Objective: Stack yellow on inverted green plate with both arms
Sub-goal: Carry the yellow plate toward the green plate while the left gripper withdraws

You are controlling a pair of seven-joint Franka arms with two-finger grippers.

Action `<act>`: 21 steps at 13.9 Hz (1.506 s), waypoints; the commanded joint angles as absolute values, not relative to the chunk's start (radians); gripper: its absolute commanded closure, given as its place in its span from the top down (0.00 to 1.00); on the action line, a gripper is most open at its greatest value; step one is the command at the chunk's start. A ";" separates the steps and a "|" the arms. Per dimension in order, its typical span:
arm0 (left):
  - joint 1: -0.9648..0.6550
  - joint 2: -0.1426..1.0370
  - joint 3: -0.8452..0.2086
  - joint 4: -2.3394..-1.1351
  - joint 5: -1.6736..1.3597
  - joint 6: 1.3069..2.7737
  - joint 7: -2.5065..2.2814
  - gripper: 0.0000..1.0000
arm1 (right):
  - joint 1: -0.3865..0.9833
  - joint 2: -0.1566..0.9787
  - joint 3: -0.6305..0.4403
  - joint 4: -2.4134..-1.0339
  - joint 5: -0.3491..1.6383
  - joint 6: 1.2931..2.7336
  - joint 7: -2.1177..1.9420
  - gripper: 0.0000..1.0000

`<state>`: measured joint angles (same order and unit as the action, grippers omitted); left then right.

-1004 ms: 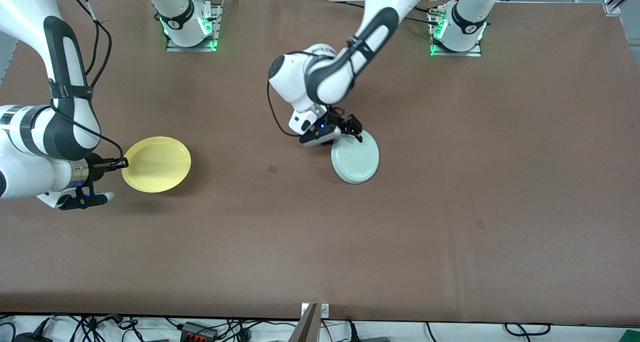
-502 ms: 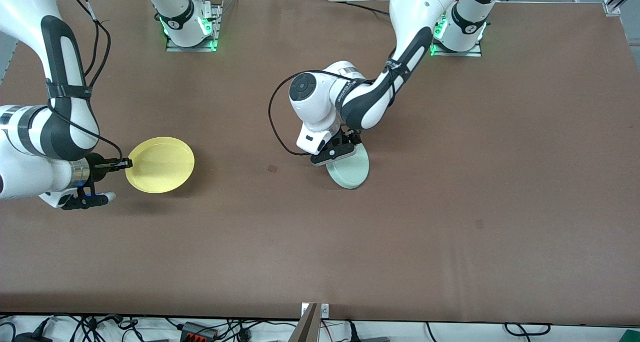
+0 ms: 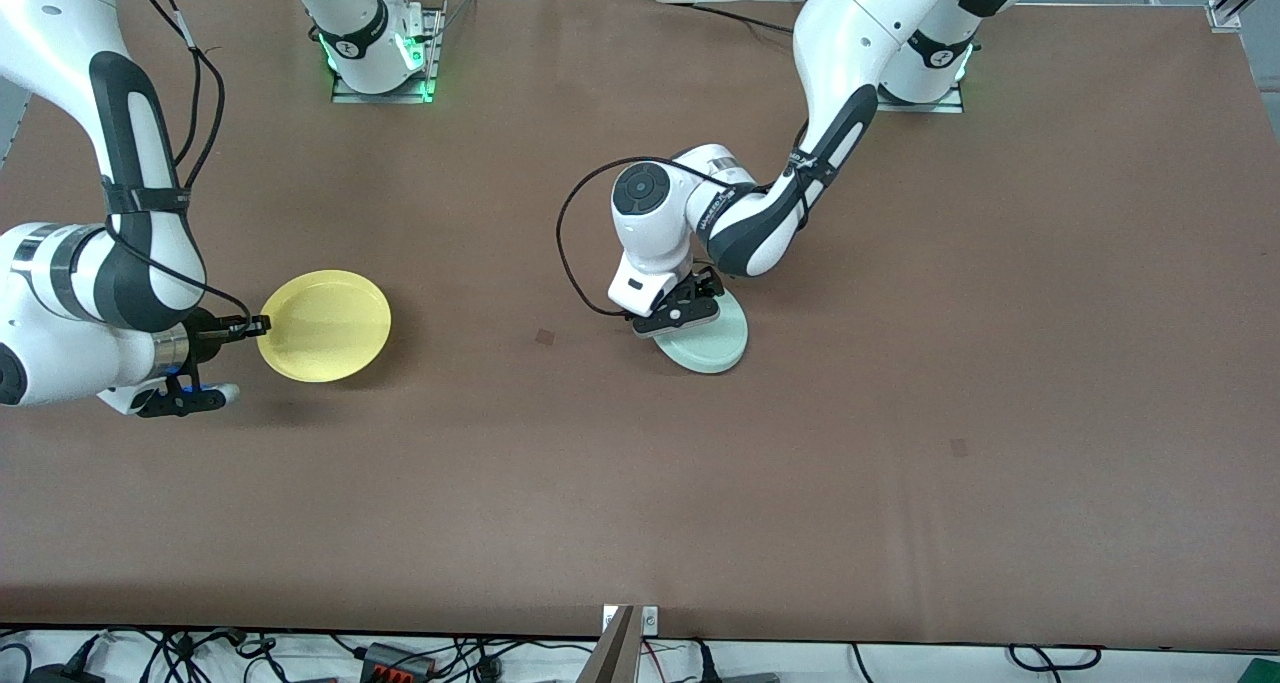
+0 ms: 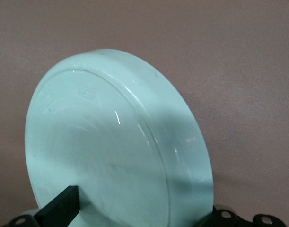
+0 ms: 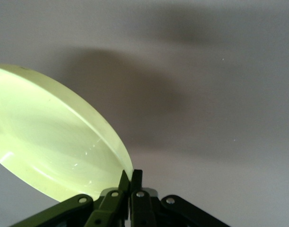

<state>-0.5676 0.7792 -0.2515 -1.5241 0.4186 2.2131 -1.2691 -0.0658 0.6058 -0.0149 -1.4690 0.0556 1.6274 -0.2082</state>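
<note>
The pale mint-green plate (image 3: 716, 344) is tilted, its lower edge at or just above the table mid-table. My left gripper (image 3: 690, 309) is open at its rim from above. In the left wrist view the green plate (image 4: 101, 142) shows its underside and side wall, with one black finger (image 4: 59, 211) against the underside. The yellow plate (image 3: 326, 325) is held slightly tilted above the table toward the right arm's end. My right gripper (image 3: 254, 326) is shut on its rim. In the right wrist view the fingers (image 5: 130, 178) pinch the yellow plate's (image 5: 54, 142) edge.
The brown table (image 3: 900, 413) is bare around both plates. The arm bases (image 3: 380, 53) stand along the edge farthest from the front camera. Cables and a power strip (image 3: 400, 658) lie off the table's near edge.
My left arm has turned its wrist and moved slightly lower with the green plate. My right gripper has carried the yellow plate slightly toward the middle.
</note>
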 commanded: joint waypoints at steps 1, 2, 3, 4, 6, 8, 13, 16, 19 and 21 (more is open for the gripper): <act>-0.535 0.756 -0.267 -1.560 0.411 2.244 -1.252 1.00 | -0.083 0.603 -0.011 -1.483 0.069 1.617 -0.219 0.00; -0.526 0.746 -0.267 -1.559 0.413 2.246 -1.250 1.00 | -0.083 0.603 -0.012 -1.483 0.068 1.617 -0.221 0.00; -0.525 0.720 -0.267 -1.563 0.413 2.244 -1.250 1.00 | -0.083 0.603 -0.012 -1.483 0.069 1.617 -0.219 0.00; -0.514 0.700 -0.267 -1.569 0.413 2.237 -1.241 1.00 | -0.083 0.603 -0.012 -1.483 0.069 1.617 -0.216 0.00; -0.503 0.672 -0.264 -1.572 0.413 2.227 -1.194 1.00 | -0.078 0.603 -0.011 -1.483 0.067 1.615 -0.213 0.00; -0.483 0.673 -0.265 -1.572 0.413 2.232 -1.122 1.00 | -0.075 0.603 -0.011 -1.480 0.067 1.617 -0.212 0.00; -0.399 0.600 -0.267 -1.574 0.413 2.110 -0.896 1.00 | -0.035 0.595 0.017 -1.471 0.203 1.592 -0.149 0.00; -0.321 0.540 -0.270 -1.572 0.411 1.944 -0.715 1.00 | 0.067 0.627 0.018 -1.463 0.317 1.609 -0.052 0.00; -0.243 0.471 -0.275 -1.571 0.396 1.858 -0.533 1.00 | 0.184 0.676 0.018 -1.410 0.417 1.650 0.128 0.00; -0.149 0.413 -0.304 -1.568 0.338 1.850 -0.406 1.00 | 0.274 0.733 0.018 -1.344 0.481 1.712 0.256 0.00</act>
<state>-0.2380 0.4940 -0.2650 -1.5357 0.4025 1.8682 -0.5301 0.2039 0.6662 0.0257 -1.4364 0.4245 1.6845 0.1458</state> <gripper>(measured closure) 0.000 0.974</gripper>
